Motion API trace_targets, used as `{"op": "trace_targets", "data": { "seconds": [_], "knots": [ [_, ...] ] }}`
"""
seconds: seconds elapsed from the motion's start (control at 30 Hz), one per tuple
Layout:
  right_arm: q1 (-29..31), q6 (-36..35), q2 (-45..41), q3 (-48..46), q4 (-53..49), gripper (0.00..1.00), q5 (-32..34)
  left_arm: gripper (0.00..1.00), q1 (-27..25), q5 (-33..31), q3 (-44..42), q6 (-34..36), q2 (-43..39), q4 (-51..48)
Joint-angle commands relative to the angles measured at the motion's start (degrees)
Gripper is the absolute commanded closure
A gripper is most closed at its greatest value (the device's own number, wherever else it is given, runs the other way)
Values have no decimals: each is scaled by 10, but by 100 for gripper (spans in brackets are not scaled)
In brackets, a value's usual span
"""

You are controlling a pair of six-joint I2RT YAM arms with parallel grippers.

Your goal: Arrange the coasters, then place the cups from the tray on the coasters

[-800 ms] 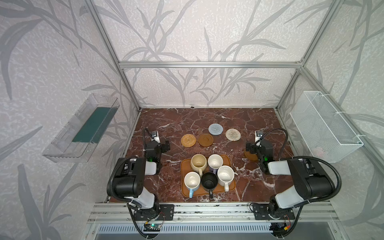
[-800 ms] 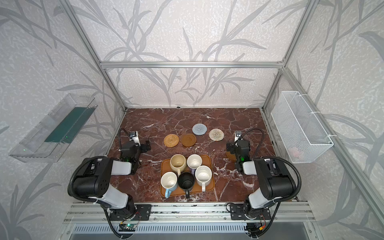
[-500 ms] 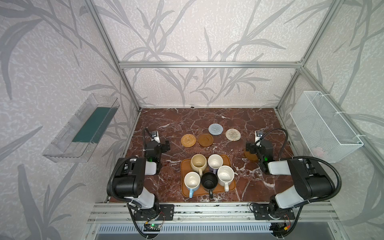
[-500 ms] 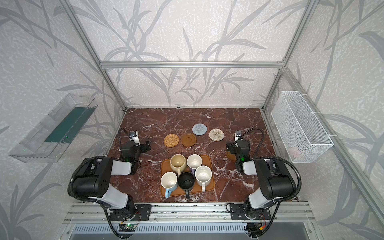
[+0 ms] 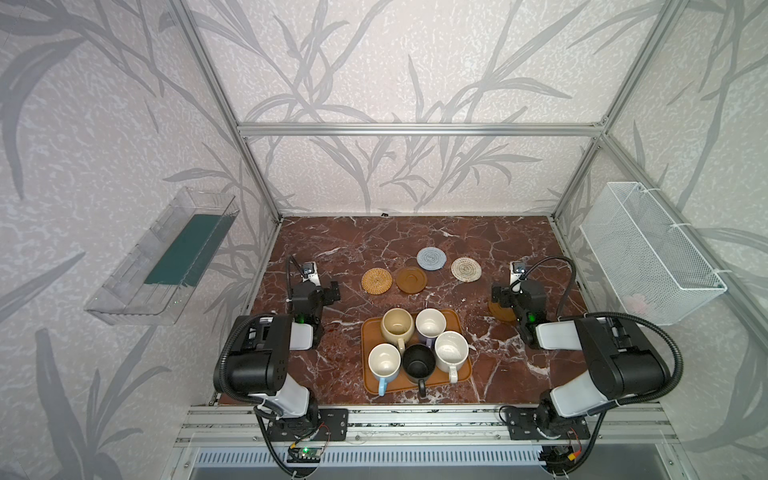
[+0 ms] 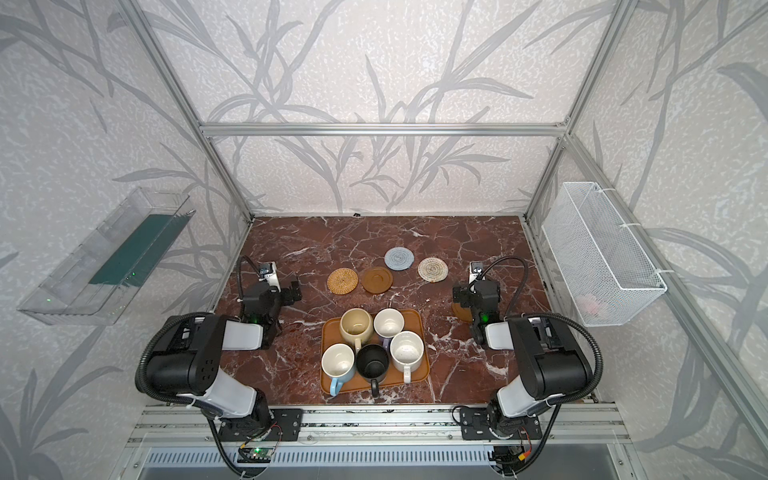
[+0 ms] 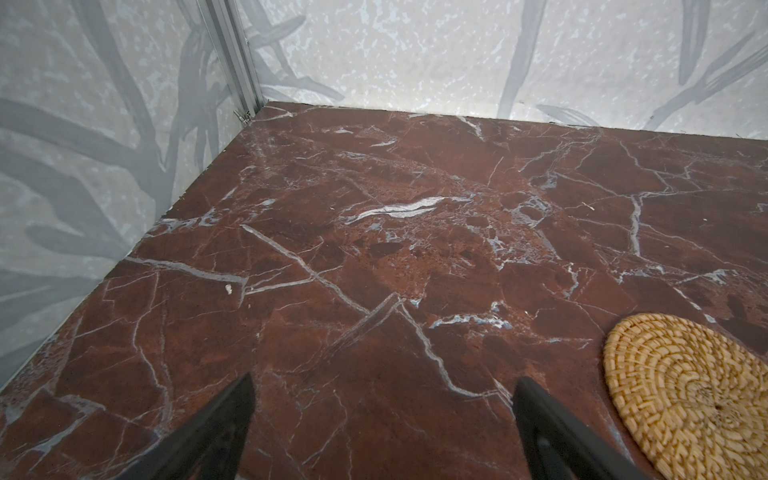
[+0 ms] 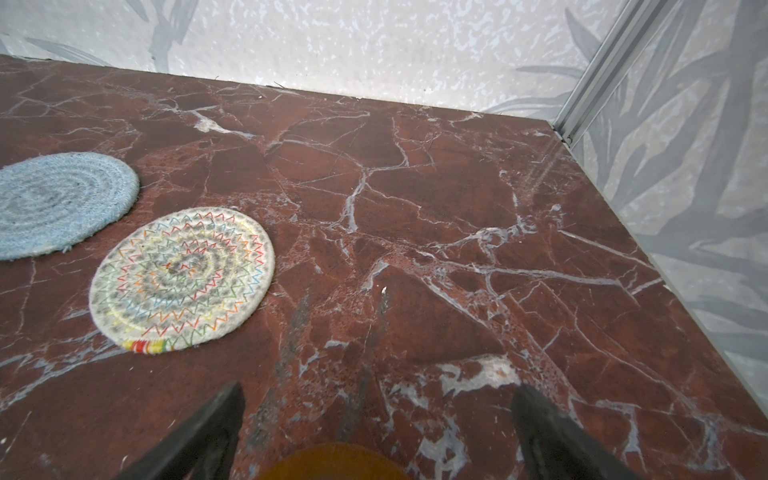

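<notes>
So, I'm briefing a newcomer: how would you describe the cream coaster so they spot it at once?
Find the orange-brown tray of mugs at the front. Beyond it four coasters lie in a loose row; the cream coaster is rightmost, next to the blue-grey coaster. Only it has coloured zigzag stitching.

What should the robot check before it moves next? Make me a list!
1. The left claw is open and empty: ok.
2. The right claw is open and empty: ok.
3. All five handled mugs stand upright on the orange-brown rectangular tray: ok.
4. The tan woven rattan coaster, smooth brown round coaster, light blue-grey woven coaster and cream woven rope coaster have bare tops: ok.
5. The second smooth brown coaster sits with those four: not ok, it lies apart, by the right claw.
6. That coaster lies flat: cannot tell, the claw hides part of it.
</notes>
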Motion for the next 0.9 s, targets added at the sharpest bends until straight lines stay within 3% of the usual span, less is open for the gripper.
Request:
{"op": "trace_targets", "data": {
  "seconds": [0.0,0.87],
  "knots": [
    [0,-5,-9,9,5,1,0,1,0,-3,10,3,-4,5],
    [0,-6,-29,10,-1,1,-9,1,-3,-14,-1,2,-28,10]
  ]
}}
